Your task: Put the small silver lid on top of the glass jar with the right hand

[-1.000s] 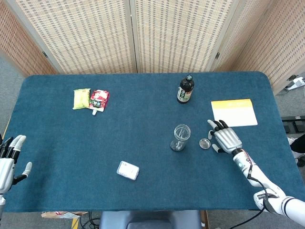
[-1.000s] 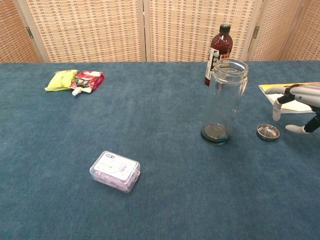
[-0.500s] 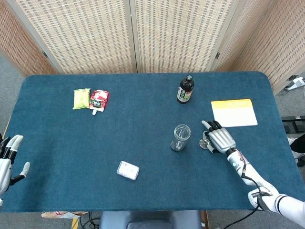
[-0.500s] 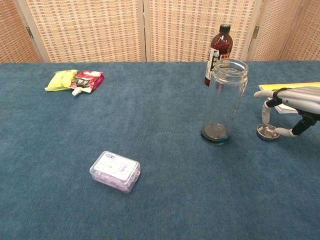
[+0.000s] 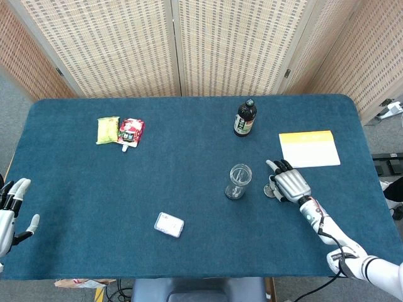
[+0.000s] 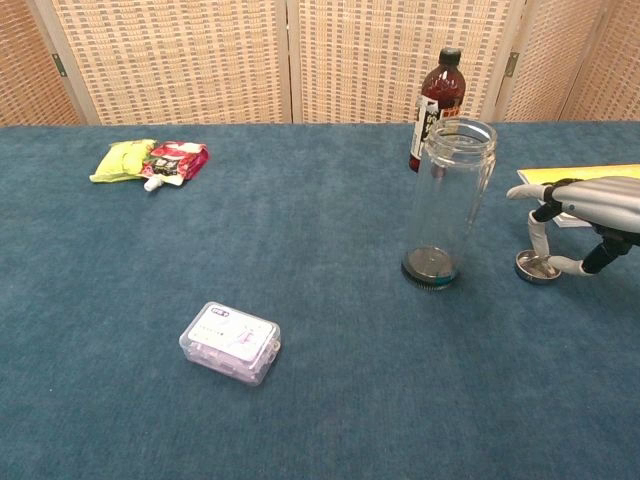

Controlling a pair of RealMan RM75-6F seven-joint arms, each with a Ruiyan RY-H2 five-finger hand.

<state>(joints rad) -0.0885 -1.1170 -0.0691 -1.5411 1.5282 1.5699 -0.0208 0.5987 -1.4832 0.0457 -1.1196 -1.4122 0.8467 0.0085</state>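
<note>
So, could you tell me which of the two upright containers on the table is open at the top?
The clear glass jar, left of the right hand: its mouth is bare. The dark bottle behind it wears a black cap.

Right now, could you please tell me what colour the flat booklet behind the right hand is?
The booklet is yellow and white, clearest in the head view.

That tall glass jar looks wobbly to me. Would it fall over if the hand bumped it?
Quite possibly. The glass jar stands tall on a narrow dark base, is empty and so probably light, and a knock near its rim could tip it. The right hand is low beside it, at the small silver lid.
</note>
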